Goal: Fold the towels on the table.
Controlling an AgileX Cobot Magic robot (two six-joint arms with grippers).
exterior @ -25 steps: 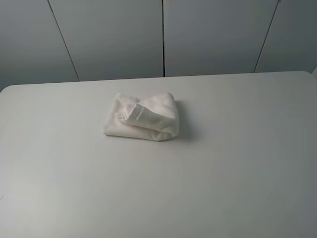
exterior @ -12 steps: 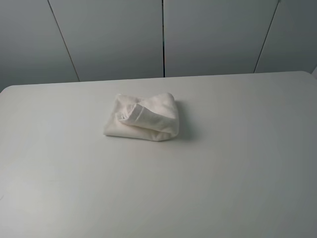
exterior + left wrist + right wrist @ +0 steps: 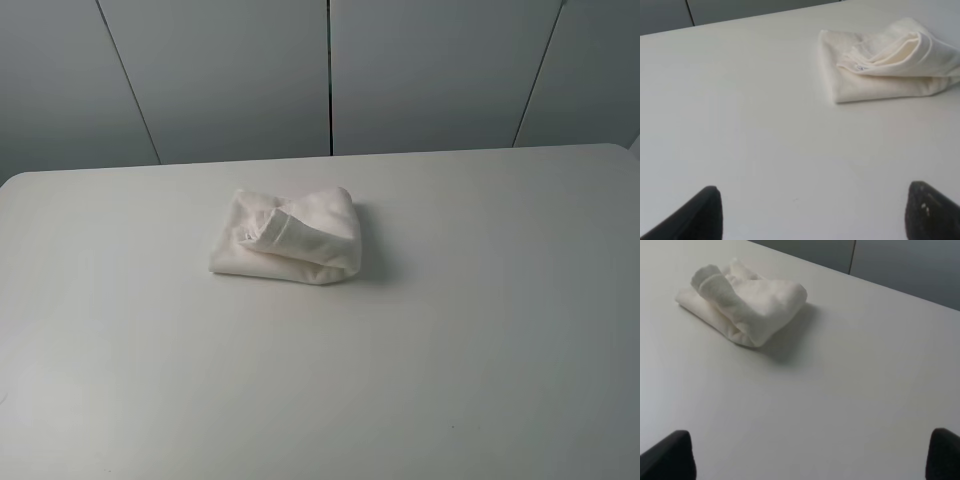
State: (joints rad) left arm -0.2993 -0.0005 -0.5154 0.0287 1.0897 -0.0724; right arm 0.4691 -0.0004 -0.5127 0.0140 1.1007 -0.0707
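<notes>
The white table (image 3: 480,330) fills the lower two thirds of the exterior high frame, with grey wall panels (image 3: 430,70) across the top; no arm shows in that view. A little above and left of the frame's centre lies the white towel (image 3: 287,236), folded into a thick, loosely bundled packet, its upper layer rolled over toward the right and a hemmed edge turned up across the middle; a small label (image 3: 860,67) sticks out at the fold in the left wrist view. The left gripper (image 3: 812,215) has its two dark fingertips (image 3: 705,210) spread wide apart at the lower corners of its picture — the towel sits well apart, at the upper right; the right gripper (image 3: 810,455) is likewise spread, empty, with the towel well apart at the upper left.
</notes>
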